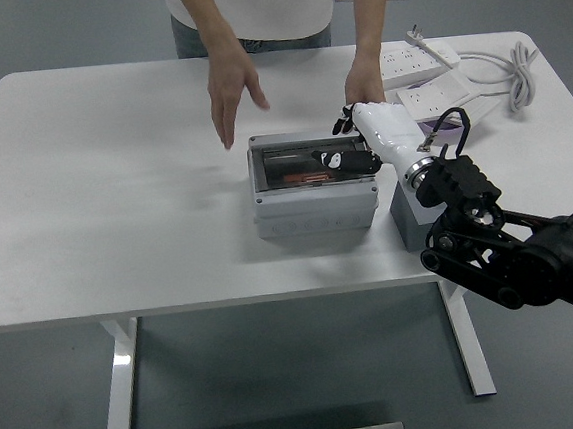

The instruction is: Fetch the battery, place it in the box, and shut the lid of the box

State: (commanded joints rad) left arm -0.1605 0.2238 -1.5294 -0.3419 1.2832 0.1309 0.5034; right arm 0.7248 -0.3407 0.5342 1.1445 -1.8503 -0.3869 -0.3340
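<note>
The grey box (316,212) stands at the table's middle with its see-through lid (297,163) lying flat on top. An orange battery (309,179) shows through the lid inside the box. My right hand (361,146), white with black fingertips, rests on the lid's right end with fingers laid loosely and nothing grasped. A person at the far side holds one hand (231,94) in the air behind and left of the box, off it. The person's other hand (363,77) rests on the table just behind my hand. My left arm is out of sight.
A small grey block (405,219) stands against the box's right side, partly under my forearm. Two white power strips (422,60) and a coiled white cable (515,69) lie at the back right. The table's (104,190) left half is bare.
</note>
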